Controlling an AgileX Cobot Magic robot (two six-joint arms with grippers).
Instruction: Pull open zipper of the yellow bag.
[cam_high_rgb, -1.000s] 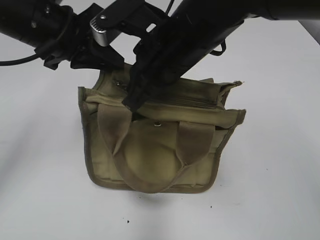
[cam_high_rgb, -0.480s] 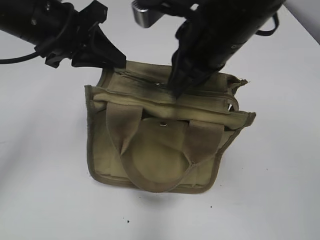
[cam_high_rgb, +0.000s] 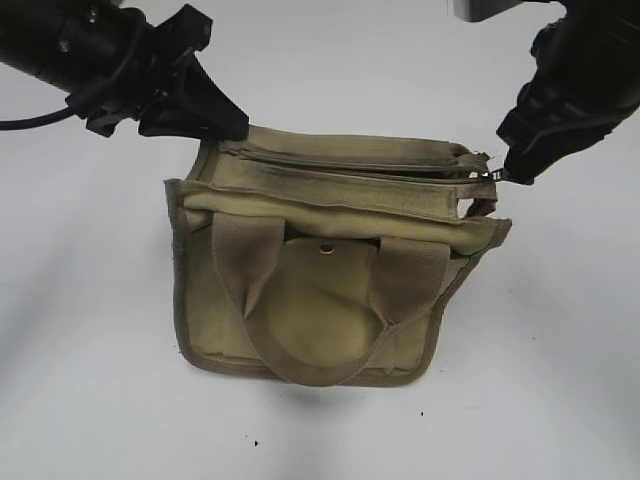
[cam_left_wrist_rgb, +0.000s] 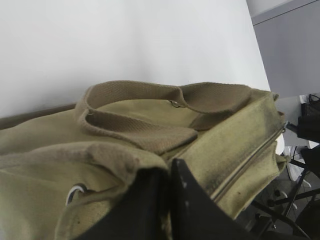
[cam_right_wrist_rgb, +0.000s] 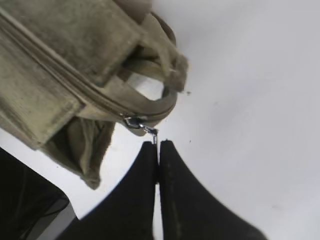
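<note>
The yellow bag (cam_high_rgb: 320, 310) stands upright on the white table with its snap flap and handle toward the camera. The zipper (cam_high_rgb: 350, 162) runs along its top. Its small silver pull tab (cam_high_rgb: 493, 174) is at the bag's right end, and my right gripper (cam_high_rgb: 503, 176) is shut on it. In the right wrist view the right gripper (cam_right_wrist_rgb: 158, 142) pinches the pull tab (cam_right_wrist_rgb: 152, 132) just off the end of the zipper (cam_right_wrist_rgb: 75, 82). My left gripper (cam_high_rgb: 225, 130) is shut on the bag's back left corner. In the left wrist view the left gripper (cam_left_wrist_rgb: 169, 165) is shut on a fold of the bag's canvas (cam_left_wrist_rgb: 125, 112).
The white table (cam_high_rgb: 560, 380) surrounds the bag on all sides. One webbing handle hangs in a loop down the bag's front, with a strap on either side of the round snap stud (cam_high_rgb: 327, 248). Both black arms reach in from the top corners.
My right gripper has travelled from the left-middle of the bag's top to its right end, taking the pull tab along. The bag's top has stretched straighter. The left gripper has stayed put.
</note>
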